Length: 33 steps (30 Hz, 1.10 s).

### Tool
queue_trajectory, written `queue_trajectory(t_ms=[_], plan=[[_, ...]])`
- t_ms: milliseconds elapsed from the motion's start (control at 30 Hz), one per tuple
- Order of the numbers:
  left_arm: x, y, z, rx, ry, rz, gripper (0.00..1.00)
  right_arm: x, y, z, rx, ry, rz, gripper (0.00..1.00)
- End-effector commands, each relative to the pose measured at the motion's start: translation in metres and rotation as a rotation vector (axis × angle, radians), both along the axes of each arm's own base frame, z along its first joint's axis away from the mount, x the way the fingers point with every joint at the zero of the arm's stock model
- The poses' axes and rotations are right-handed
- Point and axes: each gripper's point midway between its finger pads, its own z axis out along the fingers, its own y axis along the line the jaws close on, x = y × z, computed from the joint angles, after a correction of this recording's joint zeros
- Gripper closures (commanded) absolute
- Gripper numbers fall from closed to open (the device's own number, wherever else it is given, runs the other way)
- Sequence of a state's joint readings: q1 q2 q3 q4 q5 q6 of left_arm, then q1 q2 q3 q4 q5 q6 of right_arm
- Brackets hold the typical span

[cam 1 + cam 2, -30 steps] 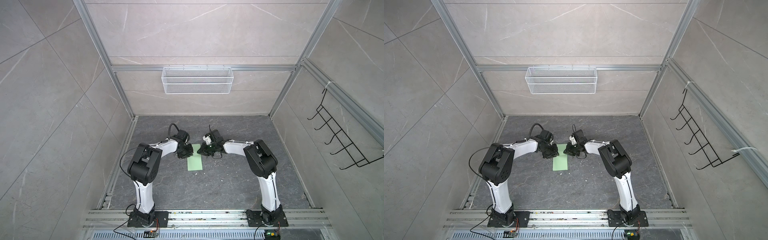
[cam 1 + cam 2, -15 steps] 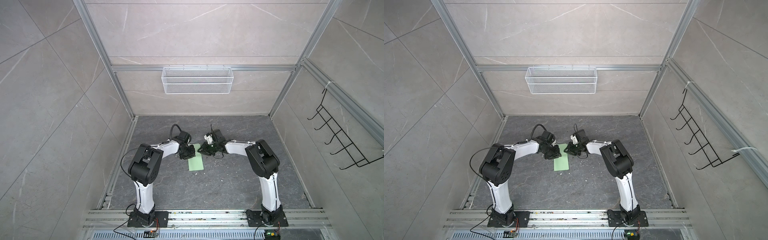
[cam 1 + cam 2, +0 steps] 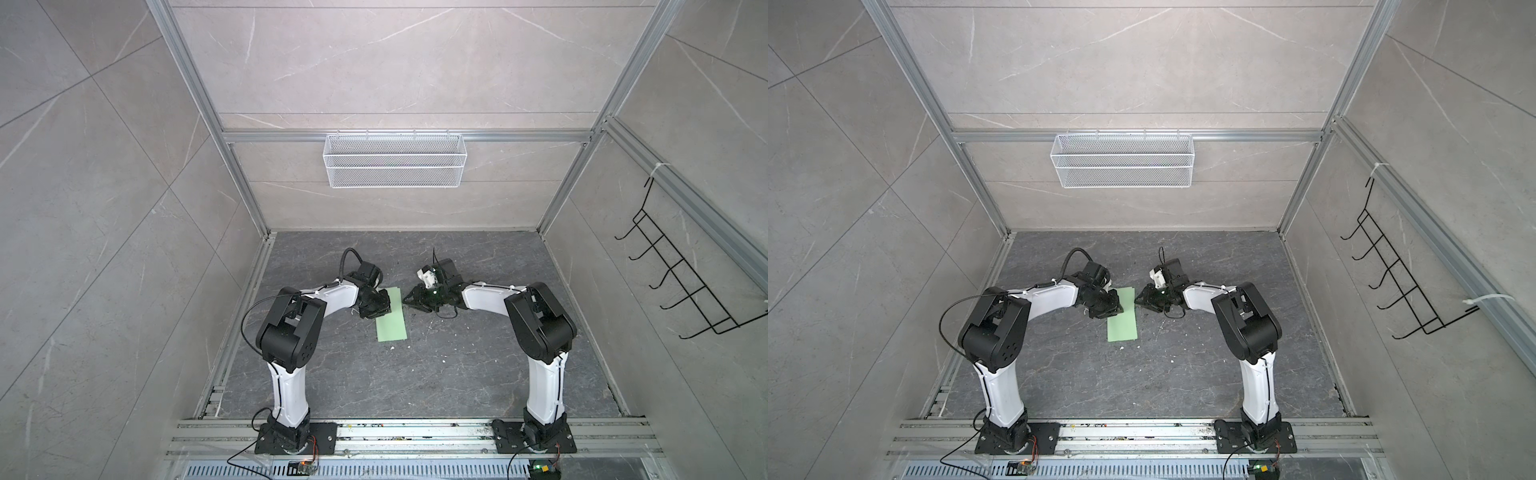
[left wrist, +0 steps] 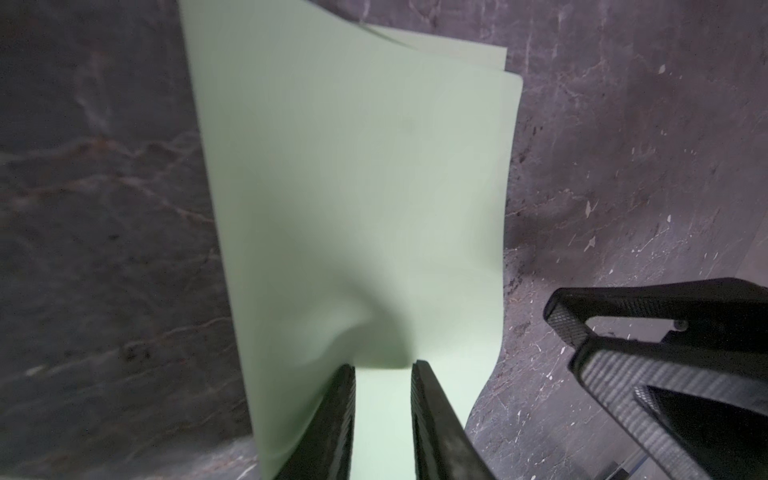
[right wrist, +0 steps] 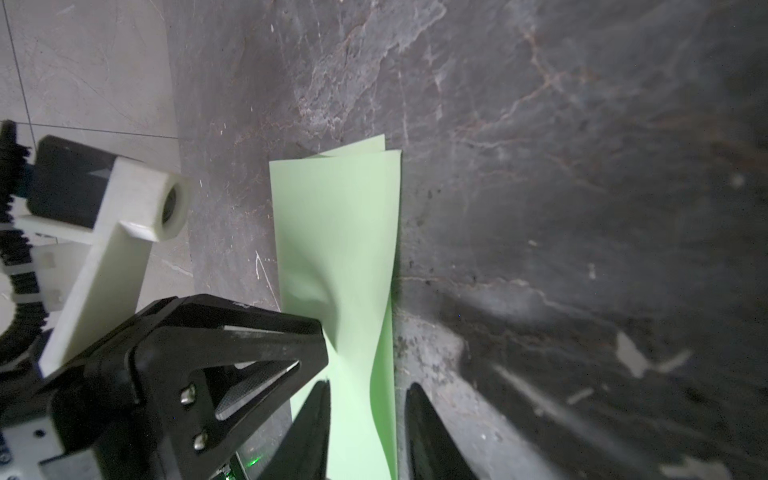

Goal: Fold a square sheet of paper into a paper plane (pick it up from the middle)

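Note:
The square sheet of paper (image 3: 390, 316) (image 3: 1122, 318) lies on the dark floor, folded in half into a pale green strip. Its loose layers fan slightly at the far end (image 5: 336, 232). My left gripper (image 3: 385, 306) (image 4: 382, 370) is low over the strip's far left part. Its jaws are a little apart, with the top layer (image 4: 353, 187) bulging up at their tips. My right gripper (image 3: 409, 300) (image 5: 368, 388) is at the strip's right edge, open, with nothing between its fingers. No paper plane is in view.
A white wire basket (image 3: 395, 160) hangs on the back wall and a black hook rack (image 3: 681, 282) on the right wall. White crumbs (image 3: 444, 361) dot the floor. An aluminium rail (image 3: 395, 432) with both arm bases runs along the front.
The right gripper's jaws have spread apart and it has drawn back slightly to the right. The left gripper and the folded strip have barely shifted.

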<state>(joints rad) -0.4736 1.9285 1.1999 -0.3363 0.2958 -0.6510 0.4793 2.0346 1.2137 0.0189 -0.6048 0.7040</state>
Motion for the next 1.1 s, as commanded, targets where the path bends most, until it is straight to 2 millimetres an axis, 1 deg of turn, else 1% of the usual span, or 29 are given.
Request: queue_trajectory(t_ms=[0,100,267,467,567,700,733,800,867,933,1067], plan=[[-0.003,0.005,0.004,0.020,-0.004,0.011,0.72,-0.009,0.009,-0.009,0.008,0.031,0.061,0.67],[-0.003,0.005,0.004,0.018,-0.003,0.013,0.72,-0.012,0.014,-0.014,0.006,0.042,0.082,0.68],[-0.002,0.005,0.005,0.015,-0.004,0.012,0.72,-0.013,0.022,-0.017,0.027,0.054,0.109,0.72],[-0.002,0.003,0.008,0.002,-0.007,0.012,0.72,-0.013,0.027,-0.017,0.047,0.057,0.125,0.82],[-0.002,0.002,0.016,-0.011,-0.021,0.009,0.72,-0.013,0.029,-0.008,0.068,0.037,0.133,0.91],[0.000,0.001,0.041,-0.043,-0.072,0.007,0.69,-0.013,0.030,0.009,0.091,0.004,0.138,0.98],[0.001,0.003,0.047,-0.052,-0.088,0.011,0.68,-0.013,0.030,0.013,0.101,-0.004,0.140,1.00],[0.001,0.006,0.057,-0.061,-0.117,0.018,0.66,-0.014,0.033,0.021,0.122,-0.015,0.147,1.00],[0.002,0.015,0.065,-0.067,-0.141,0.040,0.61,-0.016,0.036,0.026,0.136,-0.021,0.159,1.00],[0.003,0.025,0.068,-0.062,-0.162,0.067,0.56,-0.017,0.038,0.028,0.141,-0.022,0.166,1.00],[0.003,0.046,0.062,-0.033,-0.170,0.119,0.47,-0.016,0.043,0.023,0.135,-0.014,0.173,1.00]])
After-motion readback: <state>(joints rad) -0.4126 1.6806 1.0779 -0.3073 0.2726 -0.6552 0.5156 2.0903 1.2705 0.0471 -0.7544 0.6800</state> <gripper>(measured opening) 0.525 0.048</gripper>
